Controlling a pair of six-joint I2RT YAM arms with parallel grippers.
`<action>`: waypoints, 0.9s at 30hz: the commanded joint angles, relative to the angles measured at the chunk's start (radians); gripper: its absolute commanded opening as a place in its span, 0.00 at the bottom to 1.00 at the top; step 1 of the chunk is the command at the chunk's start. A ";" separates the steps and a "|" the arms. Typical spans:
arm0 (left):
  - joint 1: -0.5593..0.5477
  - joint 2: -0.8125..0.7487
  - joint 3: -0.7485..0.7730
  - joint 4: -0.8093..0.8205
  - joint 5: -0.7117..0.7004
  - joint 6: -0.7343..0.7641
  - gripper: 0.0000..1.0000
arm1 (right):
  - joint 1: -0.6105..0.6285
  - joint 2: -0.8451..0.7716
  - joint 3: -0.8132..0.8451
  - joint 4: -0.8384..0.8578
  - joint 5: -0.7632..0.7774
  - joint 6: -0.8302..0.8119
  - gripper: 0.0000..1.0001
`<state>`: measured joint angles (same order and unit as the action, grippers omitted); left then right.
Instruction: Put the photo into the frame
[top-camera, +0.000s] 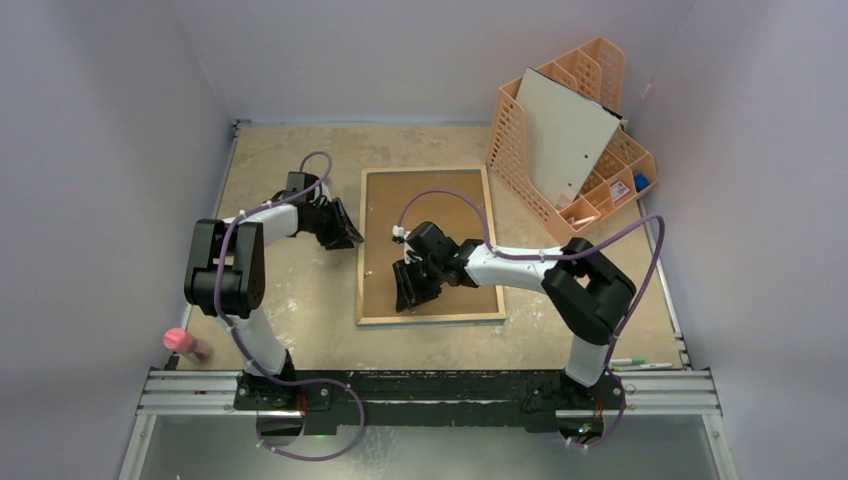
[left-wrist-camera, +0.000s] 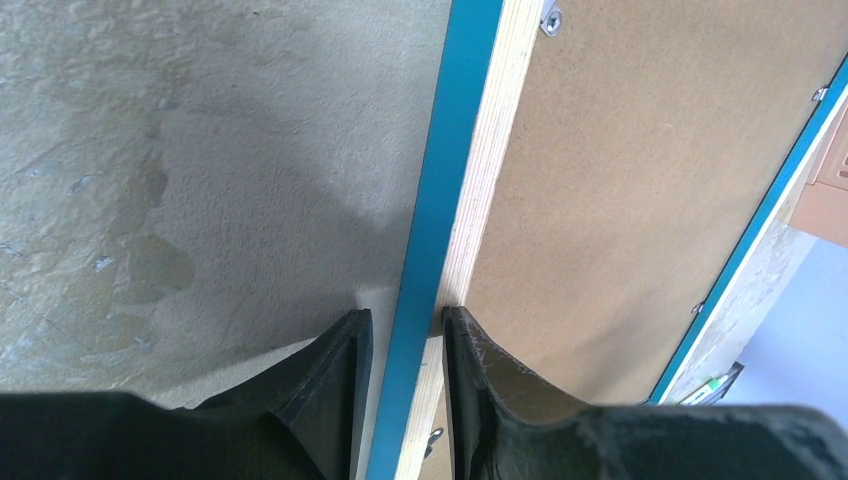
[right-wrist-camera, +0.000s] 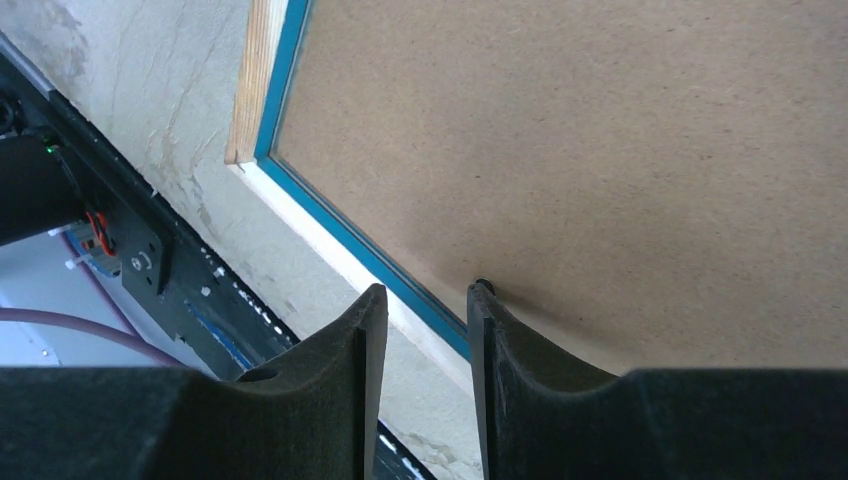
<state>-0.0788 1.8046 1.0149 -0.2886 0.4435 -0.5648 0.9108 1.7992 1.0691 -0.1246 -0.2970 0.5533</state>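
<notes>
The frame (top-camera: 430, 319) lies face down mid-table, its wood-coloured back rim up and a brown hardboard backing (top-camera: 440, 200) lying in it. The photo is not in view. My left gripper (top-camera: 350, 232) is at the frame's left edge. In the left wrist view its jaws (left-wrist-camera: 407, 315) stand a little apart astride the blue and wood rim (left-wrist-camera: 440, 200), with a small gap on the outer side. My right gripper (top-camera: 408, 290) is open over the backing's near left part (right-wrist-camera: 600, 150). Its right fingertip (right-wrist-camera: 478, 295) is at a small dark tab beside the rim (right-wrist-camera: 330, 225).
An orange lattice organiser (top-camera: 610, 170) stands at the back right with a grey-white board (top-camera: 565, 130) leaning in it. A pink bottle (top-camera: 183, 343) stands at the near left. Pens (top-camera: 640, 365) lie at the near right by the metal rail (top-camera: 440, 385).
</notes>
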 joint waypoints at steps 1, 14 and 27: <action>-0.010 0.032 -0.038 -0.084 -0.029 0.026 0.33 | 0.009 0.027 -0.019 -0.023 -0.040 -0.028 0.38; -0.011 0.041 -0.045 -0.082 -0.026 0.023 0.32 | 0.012 -0.062 0.004 0.004 0.041 -0.007 0.38; -0.010 0.038 -0.047 -0.085 -0.031 0.026 0.32 | 0.005 -0.039 0.022 -0.026 0.097 -0.042 0.45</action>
<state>-0.0784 1.8046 1.0149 -0.2859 0.4465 -0.5648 0.9173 1.7409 1.0695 -0.1303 -0.2180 0.5411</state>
